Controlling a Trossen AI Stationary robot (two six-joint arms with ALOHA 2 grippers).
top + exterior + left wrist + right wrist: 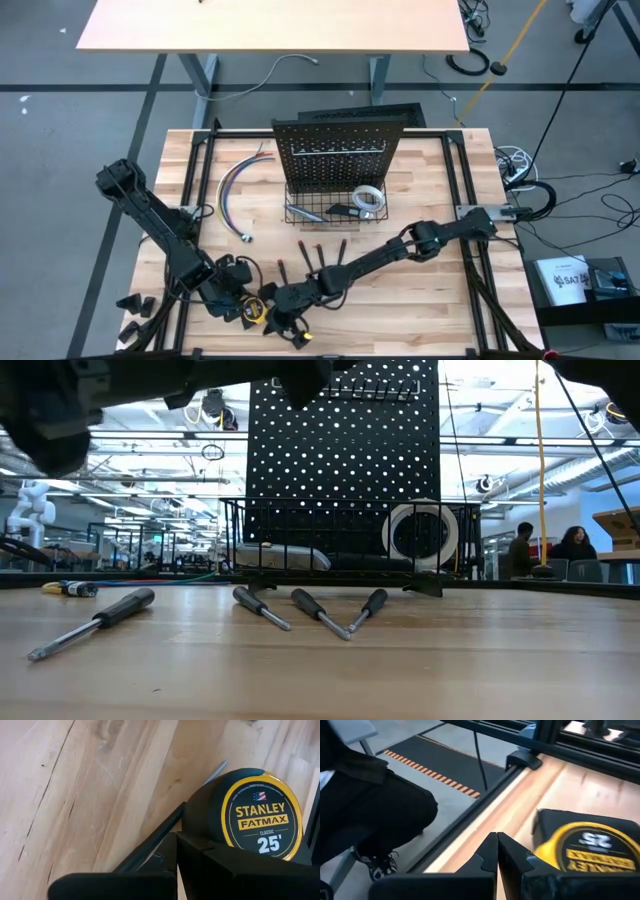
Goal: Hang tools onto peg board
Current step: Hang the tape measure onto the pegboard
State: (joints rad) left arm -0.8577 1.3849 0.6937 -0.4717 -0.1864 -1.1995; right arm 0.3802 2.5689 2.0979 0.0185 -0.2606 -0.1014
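The yellow-black tape measure lies flat on the wooden table near its front edge. My left gripper is shut right beside it, above a screwdriver lying on the table. My right gripper is shut on the tape measure's other side. Several more screwdrivers lie in front of the upright black peg board. Its wire basket holds the white tape roll and the utility knife. My left gripper's shut fingers stand close against the tape measure's black casing, slanting down from the table's left; I cannot tell whether they touch it. My right gripper's shut fingers stand just beside the tape measure's edge; whether they touch I cannot tell.
A bundle of coloured cables lies left of the peg board. Black frame rails run along the table's sides. A person's leg and shoe show beyond the table's front edge. Bare wood lies at the right front.
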